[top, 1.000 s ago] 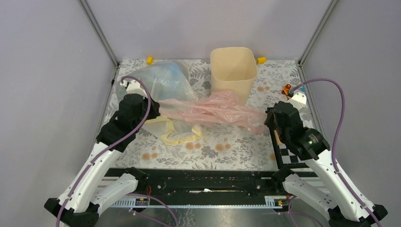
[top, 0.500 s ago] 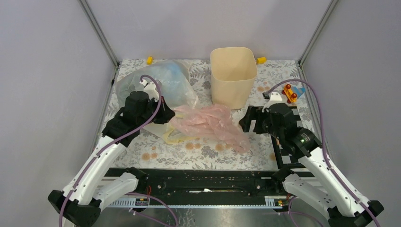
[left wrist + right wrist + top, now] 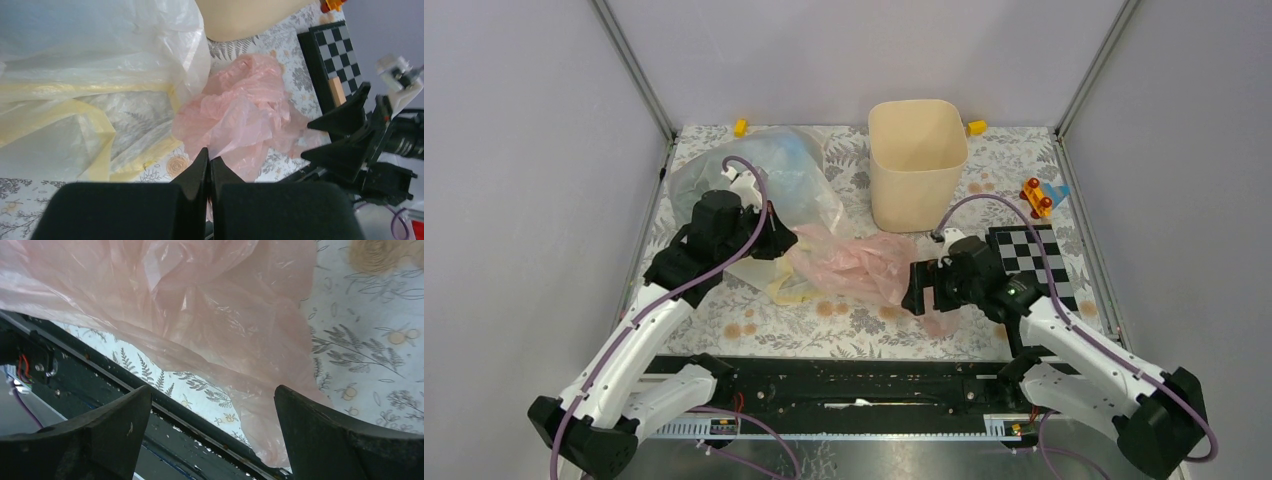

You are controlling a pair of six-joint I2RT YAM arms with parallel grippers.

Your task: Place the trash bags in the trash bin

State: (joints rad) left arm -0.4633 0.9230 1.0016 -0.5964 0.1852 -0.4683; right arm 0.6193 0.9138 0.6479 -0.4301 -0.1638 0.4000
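Top view high from behind, downward; both wrist views close on pink bag (image 3: 235,115)

Right wrist cam is mostly plastic, tbh. The pink trash bag (image 3: 200,305) fills the top and middle of the shot, thin and crinkly with shiny creases, and you can see through it a bit. It's hanging from the left gripper over the counter (image 3: 370,340), which has a grey fern-and-flower print plus a brown rose print (image 3: 375,255) up in the corner. The right pincer (image 3: 212,390) is spread wide, with its dark fingers (image 3: 115,430) low at either side and the bag's lower edge between them. Can't really tell if the tips touch the plastic. A black rail (image 3: 60,370) runs diagonally at lower left, with some red wires (image 3: 21,367) beside it.
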